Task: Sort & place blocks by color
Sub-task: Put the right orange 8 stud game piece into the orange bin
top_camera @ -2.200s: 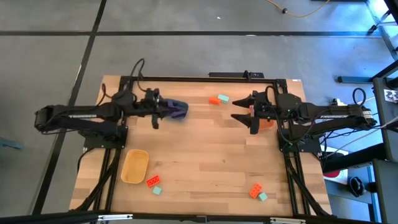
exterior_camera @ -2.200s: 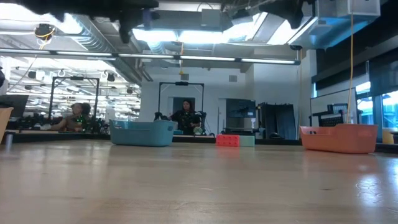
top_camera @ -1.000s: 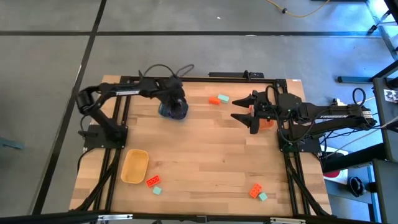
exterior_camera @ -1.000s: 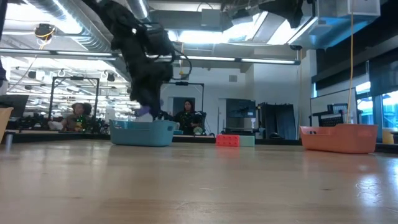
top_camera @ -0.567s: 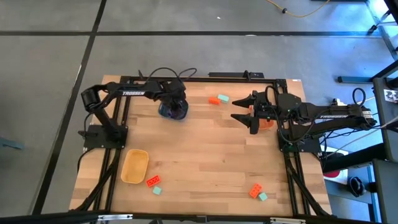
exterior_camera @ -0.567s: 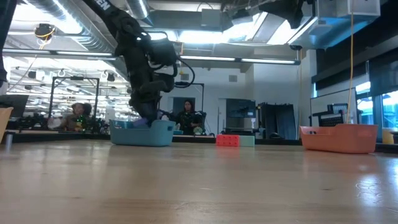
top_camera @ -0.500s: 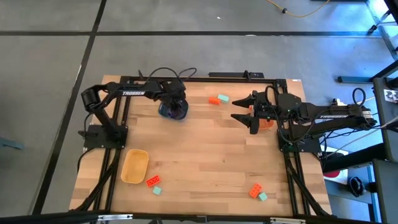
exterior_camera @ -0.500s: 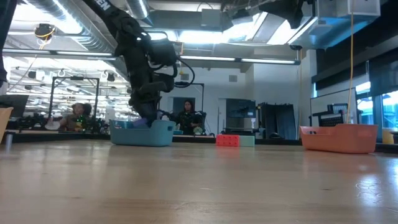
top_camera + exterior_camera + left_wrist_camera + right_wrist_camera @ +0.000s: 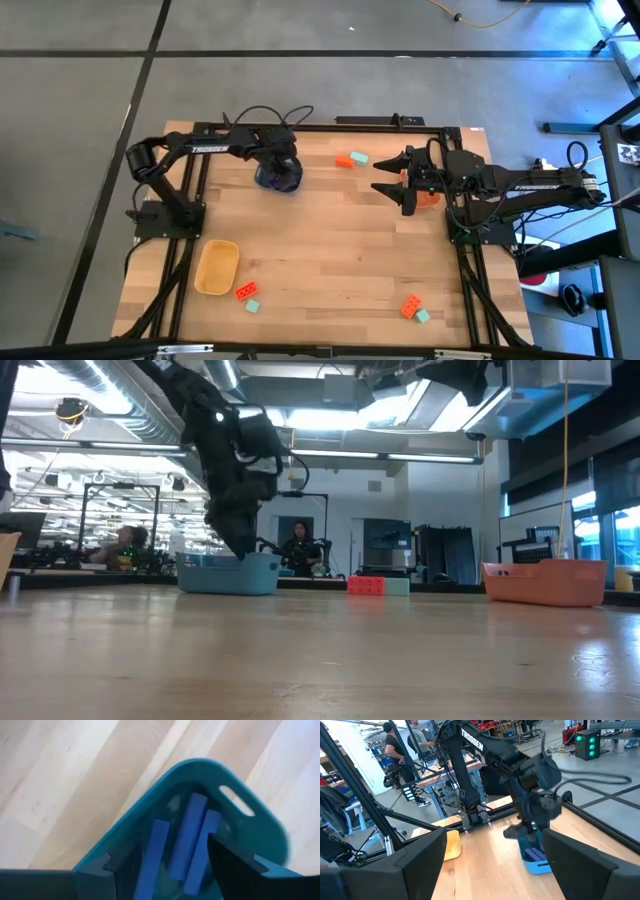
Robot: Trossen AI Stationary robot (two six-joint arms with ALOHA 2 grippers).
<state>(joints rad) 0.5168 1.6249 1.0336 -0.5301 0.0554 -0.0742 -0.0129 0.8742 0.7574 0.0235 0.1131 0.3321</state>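
Your left gripper [image 9: 280,168] hung directly over the blue tub [image 9: 279,179] at the table's far left, its fingers [image 9: 235,865] parted and holding nothing; three purple blocks [image 9: 186,842] lay in the tub's bottom beneath it, so I judged the purple colour sorted; they lay side by side, long axes roughly parallel and running toward the tub's handle slot [image 9: 235,801].

Your right gripper [image 9: 385,188] waited at the far right edge over the orange tub [image 9: 428,197], fingers spread wide and empty.

The rest remained to be done, by my reading; six blocks sat loose on the table [image 9: 340,250]: an orange-red block [image 9: 343,160] touching a mint-green block [image 9: 359,157] near the far edge, between the two tubs; an orange-red block [image 9: 245,291] just beside a mint-green one [image 9: 252,305] next to the yellow tub [image 9: 216,268]; a third such pair [image 9: 412,306] near the front right. These were too small for me to tell their axes.
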